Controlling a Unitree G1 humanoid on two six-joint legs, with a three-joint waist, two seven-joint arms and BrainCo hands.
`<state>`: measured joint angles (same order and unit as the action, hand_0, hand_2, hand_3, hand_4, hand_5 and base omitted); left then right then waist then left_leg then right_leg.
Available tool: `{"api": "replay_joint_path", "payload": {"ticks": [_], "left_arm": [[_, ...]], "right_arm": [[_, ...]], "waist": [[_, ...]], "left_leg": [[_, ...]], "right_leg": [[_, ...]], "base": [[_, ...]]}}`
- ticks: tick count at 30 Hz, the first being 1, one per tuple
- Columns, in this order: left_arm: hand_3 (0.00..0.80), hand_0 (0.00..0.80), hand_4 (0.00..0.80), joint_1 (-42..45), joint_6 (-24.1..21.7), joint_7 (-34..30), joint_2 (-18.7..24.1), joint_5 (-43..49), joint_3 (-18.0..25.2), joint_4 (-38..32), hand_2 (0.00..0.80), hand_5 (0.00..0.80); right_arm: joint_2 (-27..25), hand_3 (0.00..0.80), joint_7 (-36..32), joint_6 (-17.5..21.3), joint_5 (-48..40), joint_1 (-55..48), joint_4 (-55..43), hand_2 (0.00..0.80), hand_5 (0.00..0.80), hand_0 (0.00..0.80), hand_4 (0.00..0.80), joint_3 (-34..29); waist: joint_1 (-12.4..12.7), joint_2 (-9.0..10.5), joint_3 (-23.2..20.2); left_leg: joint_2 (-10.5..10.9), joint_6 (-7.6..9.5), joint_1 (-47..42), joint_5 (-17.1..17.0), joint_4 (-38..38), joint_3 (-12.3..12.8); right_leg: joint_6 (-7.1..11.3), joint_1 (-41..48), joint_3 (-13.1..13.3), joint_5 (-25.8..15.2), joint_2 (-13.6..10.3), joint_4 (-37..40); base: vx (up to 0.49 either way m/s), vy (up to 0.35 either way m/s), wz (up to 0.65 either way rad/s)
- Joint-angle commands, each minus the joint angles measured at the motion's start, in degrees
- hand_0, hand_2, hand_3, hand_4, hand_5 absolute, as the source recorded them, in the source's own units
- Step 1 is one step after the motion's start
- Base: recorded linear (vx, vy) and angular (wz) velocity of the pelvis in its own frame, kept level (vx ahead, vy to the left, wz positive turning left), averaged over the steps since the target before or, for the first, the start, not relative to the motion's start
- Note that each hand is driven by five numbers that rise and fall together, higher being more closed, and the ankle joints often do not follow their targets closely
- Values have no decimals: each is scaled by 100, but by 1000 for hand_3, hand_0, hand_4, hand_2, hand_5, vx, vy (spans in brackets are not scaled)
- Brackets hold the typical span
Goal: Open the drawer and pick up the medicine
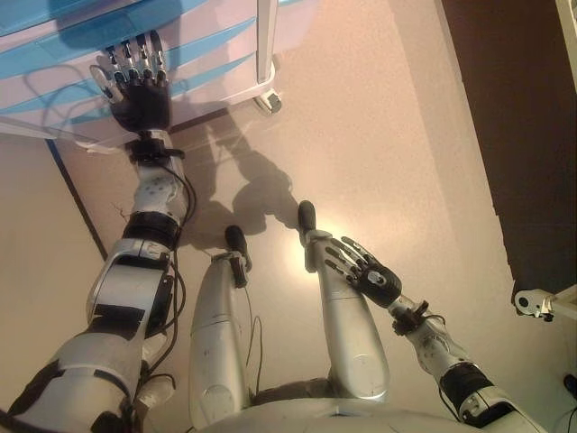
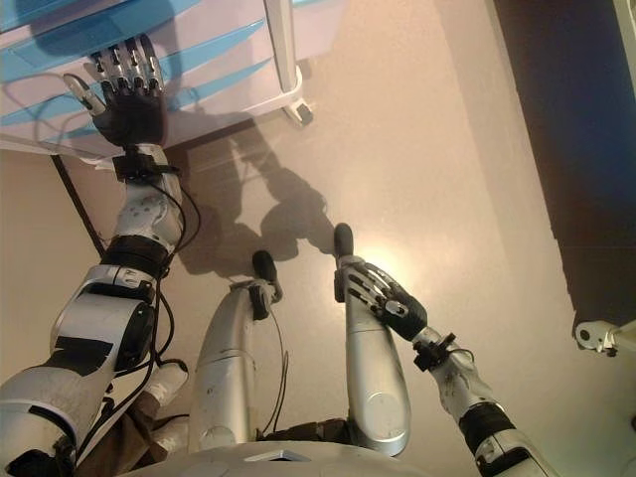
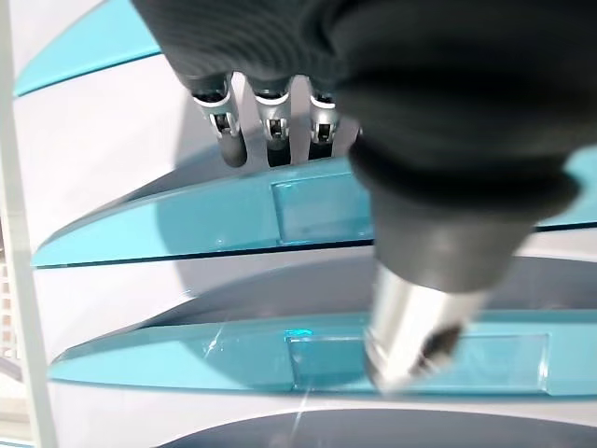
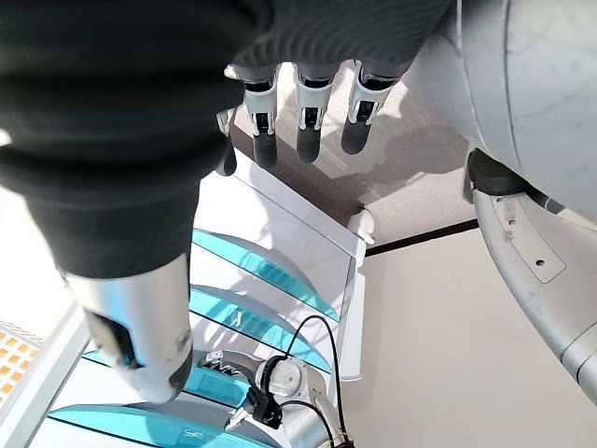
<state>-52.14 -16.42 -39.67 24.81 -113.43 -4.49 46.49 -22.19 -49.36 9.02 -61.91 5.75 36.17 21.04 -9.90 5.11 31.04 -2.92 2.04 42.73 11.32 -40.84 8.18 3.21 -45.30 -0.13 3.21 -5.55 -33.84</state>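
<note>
We see the left robot hand (image 1: pixel 140 90), fingers straight and apart, raised against the white drawer unit (image 1: pixel 225 45), fingertips at a shut drawer's blue handle (image 3: pixel 187 219). The right robot hand (image 1: pixel 365 266) hangs relaxed low down. We cannot see the medicine.

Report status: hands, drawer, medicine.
Left hand open, fingers at drawers, all closed. Right hand open, idle low. Medicine not visible.
</note>
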Motion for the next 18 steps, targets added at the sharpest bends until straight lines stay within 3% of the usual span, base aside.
{"api": "replay_joint_path", "payload": {"ticks": [1,18], "left_arm": [[800,800,800,-680,-427,-949,458,43,385,-903,800,800],[800,800,800,-540,-16,-1033,583,43,450,-465,800,800]], "right_arm": [[-254,0,-88,-197,135,-667,507,0,0,0,0,479],[-182,0,-99,-159,188,-619,591,0,0,0,0,481]], "waist": [[141,-309,-124],[244,-275,-124]], "left_leg": [[504,120,-414,-139,1253,69],[443,28,-691,-223,1398,15]], "right_leg": [[-251,185,-345,800,294,-526],[-290,491,-478,952,265,-544]], "base": [[0,0,0],[-15,-16,1]]}}
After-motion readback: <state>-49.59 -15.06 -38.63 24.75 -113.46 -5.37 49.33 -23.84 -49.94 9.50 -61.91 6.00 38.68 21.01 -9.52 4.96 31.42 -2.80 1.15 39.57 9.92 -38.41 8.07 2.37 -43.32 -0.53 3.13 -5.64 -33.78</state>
